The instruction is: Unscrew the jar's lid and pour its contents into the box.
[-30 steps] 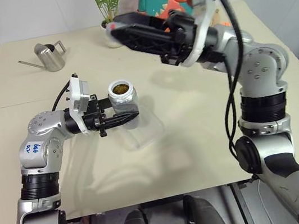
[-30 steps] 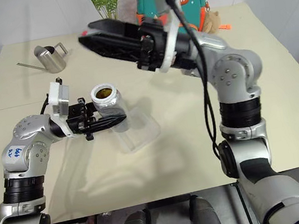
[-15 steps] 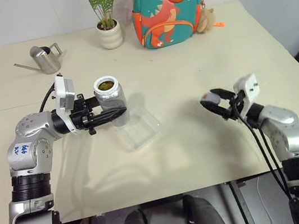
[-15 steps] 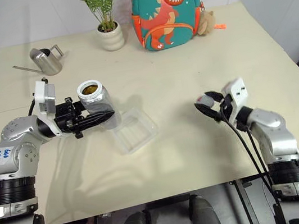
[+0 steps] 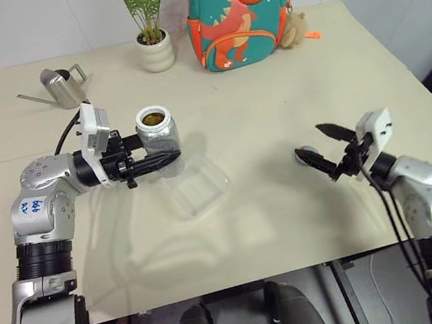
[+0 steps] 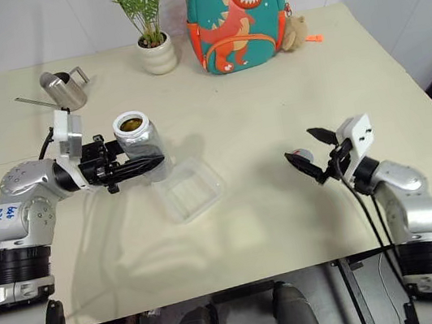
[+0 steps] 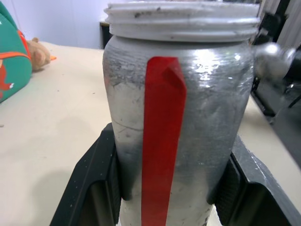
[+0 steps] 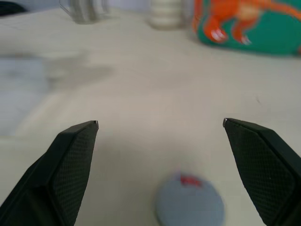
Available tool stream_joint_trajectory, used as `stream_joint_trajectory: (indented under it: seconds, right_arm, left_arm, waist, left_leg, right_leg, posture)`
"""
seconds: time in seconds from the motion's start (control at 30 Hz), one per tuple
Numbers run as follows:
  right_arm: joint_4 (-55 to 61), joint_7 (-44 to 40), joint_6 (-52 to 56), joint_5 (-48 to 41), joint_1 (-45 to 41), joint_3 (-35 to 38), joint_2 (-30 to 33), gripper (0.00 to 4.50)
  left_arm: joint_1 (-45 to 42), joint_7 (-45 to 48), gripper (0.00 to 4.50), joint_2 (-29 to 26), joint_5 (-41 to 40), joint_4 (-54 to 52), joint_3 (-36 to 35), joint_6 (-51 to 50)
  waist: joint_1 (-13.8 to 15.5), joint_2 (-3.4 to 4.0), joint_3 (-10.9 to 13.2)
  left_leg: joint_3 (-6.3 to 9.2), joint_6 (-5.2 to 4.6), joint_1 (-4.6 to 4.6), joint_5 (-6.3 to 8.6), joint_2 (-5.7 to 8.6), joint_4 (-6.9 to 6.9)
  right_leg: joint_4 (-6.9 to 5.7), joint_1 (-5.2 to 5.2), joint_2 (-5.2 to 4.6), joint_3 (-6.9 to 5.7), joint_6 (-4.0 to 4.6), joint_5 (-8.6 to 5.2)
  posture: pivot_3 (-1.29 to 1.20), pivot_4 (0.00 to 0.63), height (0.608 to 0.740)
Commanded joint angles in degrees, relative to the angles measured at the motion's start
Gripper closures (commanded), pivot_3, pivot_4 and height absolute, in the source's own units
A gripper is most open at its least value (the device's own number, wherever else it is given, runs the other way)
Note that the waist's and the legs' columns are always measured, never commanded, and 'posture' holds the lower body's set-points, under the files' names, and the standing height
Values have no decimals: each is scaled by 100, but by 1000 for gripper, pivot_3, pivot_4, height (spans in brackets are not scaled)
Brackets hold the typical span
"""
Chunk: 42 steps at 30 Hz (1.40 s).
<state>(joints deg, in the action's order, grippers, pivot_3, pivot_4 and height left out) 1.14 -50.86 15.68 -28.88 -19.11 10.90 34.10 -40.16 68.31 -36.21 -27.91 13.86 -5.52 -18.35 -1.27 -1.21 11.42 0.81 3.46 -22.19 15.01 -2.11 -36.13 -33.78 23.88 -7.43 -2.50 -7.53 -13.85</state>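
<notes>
The jar (image 5: 157, 132) is clamped by the left gripper (image 5: 168, 160), black fingers (image 7: 89, 188) pressed on both sides of it, red stripe facing the wrist camera. It is held upright, lid off, threaded neck bare, with olive-brown contents (image 5: 152, 119) seen at the mouth. The jar is raised just beside the box (image 5: 197, 188), on its far side toward the watering can (image 5: 64, 83); whether the box is overhung by the jar mouth cannot be told. The box lies flat on the table (image 5: 259, 122), nothing seen in it.

The lid (image 8: 190, 206) lies on the table well apart from the box, to the right, red mark up. The right gripper (image 5: 318, 148) is spread wide around it, fingers (image 8: 70, 160) released, nothing held; the table is not touched.

Judged step: lid removed and set down, pour not yet done.

Risks: if the jar is tipped before it is brought over the box, the pieces could be spilled onto the table. The box is shallow and light, so it could be nudged by the jar or fingers, and pieces could bounce out over the low wall. A fast tilt could scatter them. The lid could be knocked by the right gripper.
</notes>
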Motion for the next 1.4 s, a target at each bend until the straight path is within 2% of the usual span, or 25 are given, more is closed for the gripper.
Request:
stream_joint_trajectory:
  seconds: [0.03, 0.1, 0.3, 0.43, 0.5, 0.57, 0.67, 0.83, 0.9, 1.0, 1.1, 1.23, 1.4]
  right_arm:
    - [1276, -119, 1186, -934, -315, -179, 274, 26]
    - [1643, -74, 1689, -1333, -543, -266, 302, 26]
    - [2303, -178, 2053, -1236, -955, -970, 318, 26]
    - [2289, -178, 2035, -1041, -925, -1166, 338, 26]
    - [2243, -224, 1963, -902, -868, -1236, 400, 26]
    - [2225, -244, 1942, -854, -834, -1240, 419, 26]
    - [2176, -261, 1927, -799, -810, -1211, 394, 26]
    - [2114, -231, 1898, -730, -803, -1184, 335, 26]
    - [2115, -208, 1897, -716, -789, -1172, 311, 26]
    - [2115, -168, 1892, -697, -765, -1151, 279, 26]
    - [2125, -125, 1890, -690, -751, -1135, 247, 26]
    - [2149, -52, 1889, -699, -720, -1116, 189, 26]
    - [2194, 47, 1897, -716, -693, -1134, 86, 26]
  left_arm:
    - [-259, 7, 2494, -144, 345, 103, 63, 435]
    - [-324, 39, 2494, -183, 488, 194, 99, 621]
    - [-557, -154, 2494, -82, 811, 504, 41, 1583]
    - [-642, -959, 2494, 174, 1358, 697, 12, 2798]
    - [-526, -1273, 2494, 208, 1865, 763, 151, 3758]
    - [-452, -1857, 2494, 109, 2774, 997, 375, 4977]
    - [-533, -2561, 2494, 96, 3536, 1537, 548, 6231]
    - [-1005, -4897, 2494, -117, 5731, 2070, 731, 7826]
    - [-1146, -6196, 2494, -319, 7003, 1982, 927, 8206]
    - [-1308, -8705, 2494, -815, 9218, 1550, 1711, 8033]
    - [-1557, -10757, 2494, -1123, 10770, 1528, 2678, 7114]
    - [-1958, -12442, 2494, -1085, 11835, 2058, 3608, 5830]
    - [-2230, -13511, 2494, -892, 12223, 2423, 4252, 4832]
  waist:
    - [-14, 0, 0]
    - [-11, 0, 0]
    - [74, 0, 0]
    - [172, 0, 0]
    - [214, -1, 0]
    - [260, 0, 0]
    - [274, 0, 0]
    - [280, -1, 0]
    - [280, 0, 0]
    - [273, 0, -1]
    - [280, 0, 0]
    - [287, -2, -1]
    - [280, -2, -1]
  left_leg:
    - [0, 0, 1, 0, 0, 0]
    - [0, 0, 1, 0, 0, -2]
    - [2, -2, -6, 2, 0, -3]
    - [1, -6, -12, 5, 1, -6]
    - [0, -9, -18, 8, 2, -10]
    - [-2, -9, -19, 9, 3, -12]
    - [-4, -9, -16, 9, 3, -11]
    - [-5, -10, -19, 10, 3, -15]
    - [-5, -10, -19, 10, 3, -14]
    - [-9, -9, -16, 10, 3, -7]
    - [-13, -9, -13, 11, 3, -2]
    - [-13, -11, -16, 12, 3, -5]
    - [-13, -13, -20, 13, 3, -3]
  right_leg:
    - [-1, -1, 0, 0, 0, 0]
    - [-1, -1, 0, 0, 0, 0]
    - [6, 0, 0, 0, 0, 0]
    - [13, 0, -1, -1, -3, 2]
    - [22, -1, -2, -1, -11, 6]
    - [25, -1, -2, 0, -13, 7]
    - [25, -1, -1, 0, -13, 7]
    - [25, 0, -1, 0, -17, 13]
    - [26, 0, -2, 0, -18, 14]
    - [28, 0, -3, 0, -19, 14]
    - [26, 1, -3, 1, -19, 14]
    - [23, 1, -3, 1, -20, 14]
    - [24, 6, -3, 1, -21, 13]
  posture:
    - [0, 150, 740]
    - [0, 150, 740]
    - [0, 150, 740]
    - [0, 150, 740]
    - [0, 150, 740]
    - [0, 150, 740]
    - [0, 150, 740]
    - [0, 150, 740]
    - [0, 150, 740]
    - [0, 150, 740]
    - [0, 150, 740]
    - [0, 150, 740]
    - [0, 150, 740]
